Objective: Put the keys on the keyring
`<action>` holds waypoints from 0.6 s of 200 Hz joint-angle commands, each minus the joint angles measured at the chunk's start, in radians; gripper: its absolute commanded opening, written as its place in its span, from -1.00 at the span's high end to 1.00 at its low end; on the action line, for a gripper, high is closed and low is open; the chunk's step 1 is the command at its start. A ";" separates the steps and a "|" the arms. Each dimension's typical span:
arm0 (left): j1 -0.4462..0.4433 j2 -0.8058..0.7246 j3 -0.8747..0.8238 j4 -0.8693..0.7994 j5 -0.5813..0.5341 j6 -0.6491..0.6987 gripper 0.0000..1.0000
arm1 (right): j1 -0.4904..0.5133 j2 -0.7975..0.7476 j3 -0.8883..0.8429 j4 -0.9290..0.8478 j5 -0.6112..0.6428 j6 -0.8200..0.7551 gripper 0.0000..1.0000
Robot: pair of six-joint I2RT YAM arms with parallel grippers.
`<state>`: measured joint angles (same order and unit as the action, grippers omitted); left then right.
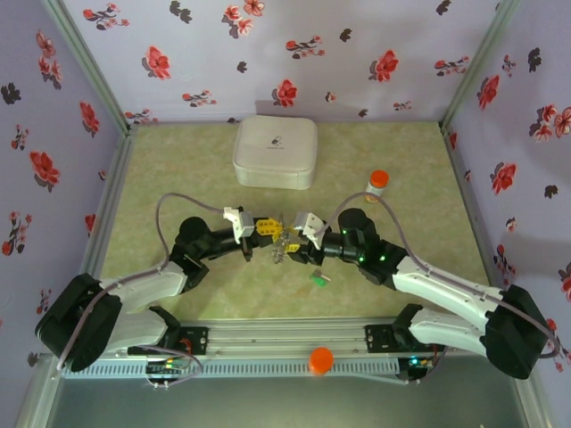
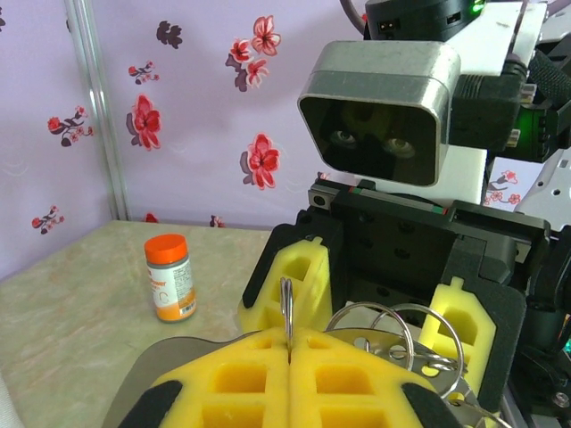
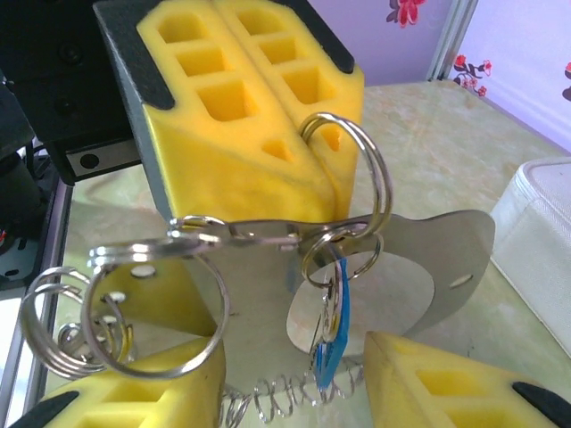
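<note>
- Keyring (image 3: 384,178) and the cluster linked to it hang above the middle of the table (image 1: 178,169). They sit between the two wrists, which meet nose to nose. The white case (image 1: 274,152) and the orange-capped bottle (image 1: 377,183) stand well apart on the far side.
- The left gripper (image 3: 314,178) is clenched. Its yellow pads are pressed together with the keyring's wire pinched at their tip, and the loop stands out of the seam.
- The right gripper (image 2: 379,308) faces it with its jaws apart and the cluster between them. I cannot tell whether its pads press on anything there.
- A thin metal plate (image 3: 446,250) with holes in it hangs behind the rings, below the left gripper's pads.
- Several spare split rings (image 3: 53,330) dangle at one side of the cluster, close to one of the right gripper's fingers. Whether they touch that finger is unclear.
- The blue key (image 3: 332,334) hangs from a small ring that appears linked through the held keyring. I judge that key to be on already.
- The green key (image 1: 318,279) lies flat on the table, a little nearer the arm bases than the grippers, apart from the cluster and touching neither gripper.
- By my reading the task is about half done. The green key has yet to be picked up and worked onto the ring, and the pinch on the keyring gives it a steady target.
</note>
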<state>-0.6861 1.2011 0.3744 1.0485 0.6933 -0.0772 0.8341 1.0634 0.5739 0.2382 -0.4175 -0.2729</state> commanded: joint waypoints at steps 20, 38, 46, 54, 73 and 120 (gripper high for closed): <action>0.007 -0.032 0.014 0.070 0.018 -0.016 1.00 | 0.013 0.014 -0.018 0.104 0.031 0.027 0.27; 0.007 -0.034 0.015 0.070 0.018 -0.018 1.00 | 0.014 0.019 -0.019 0.116 0.043 0.029 0.28; 0.007 -0.032 0.015 0.071 0.018 -0.020 1.00 | 0.015 0.019 -0.020 0.127 0.043 0.032 0.27; 0.007 -0.032 0.015 0.071 0.019 -0.020 1.00 | 0.015 0.020 -0.023 0.138 0.044 0.034 0.26; 0.006 -0.031 0.015 0.071 0.018 -0.021 1.00 | 0.017 0.021 -0.027 0.157 0.055 0.037 0.29; 0.007 -0.031 0.017 0.070 0.020 -0.020 1.00 | 0.016 0.025 -0.032 0.179 0.077 0.034 0.47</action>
<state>-0.6846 1.1908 0.3744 1.0561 0.6933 -0.0811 0.8448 1.0832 0.5545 0.3546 -0.3630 -0.2508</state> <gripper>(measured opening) 0.061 0.274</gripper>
